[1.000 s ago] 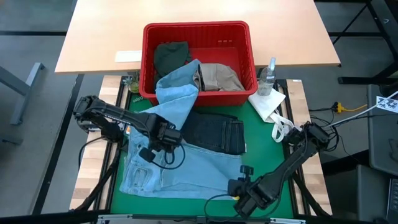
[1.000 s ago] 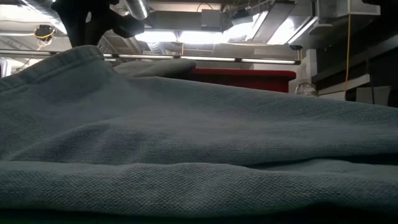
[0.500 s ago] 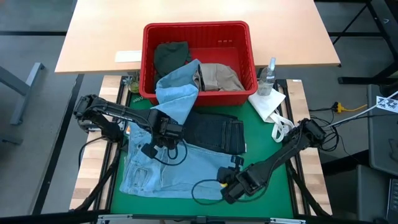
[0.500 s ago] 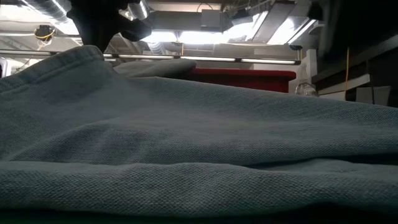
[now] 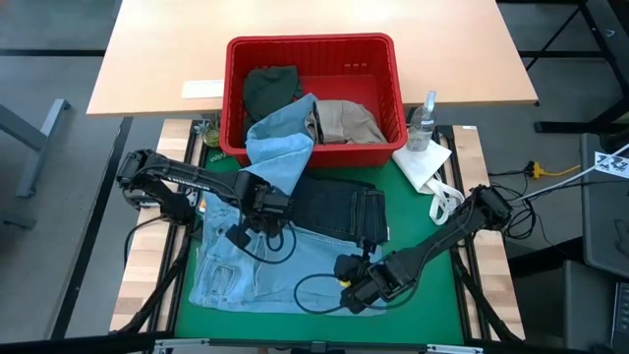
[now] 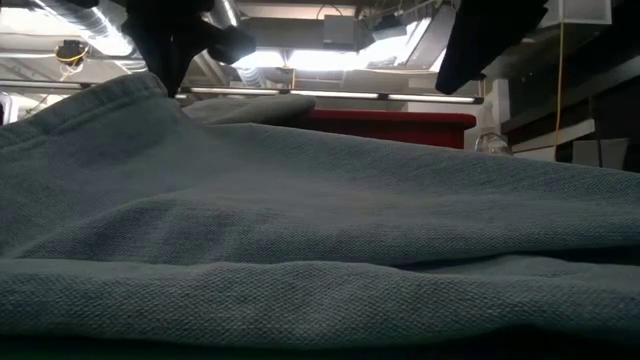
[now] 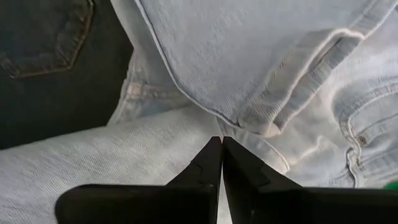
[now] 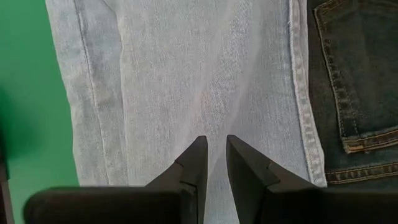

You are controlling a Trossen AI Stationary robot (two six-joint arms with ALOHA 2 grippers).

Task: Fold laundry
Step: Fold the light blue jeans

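Pale blue denim jeans point(image 5: 265, 261) lie spread on the green counter point(image 5: 423, 300), one leg draped into the red basket point(image 5: 313, 59). The left claw point(image 7: 217, 144), tips pressed together, hangs above the denim. The right claw point(image 8: 211, 149), slightly parted, hovers over the denim beside folded navy jeans point(image 5: 339, 209).

The right gripper point(image 5: 356, 292) has swung left from the table's near right corner and now hangs over the near right part of the light blue jeans point(image 5: 257, 264), its cable trailing across them. The left gripper point(image 5: 263, 203) has closed its fingers over the jeans near the dark jeans point(image 5: 339, 208)
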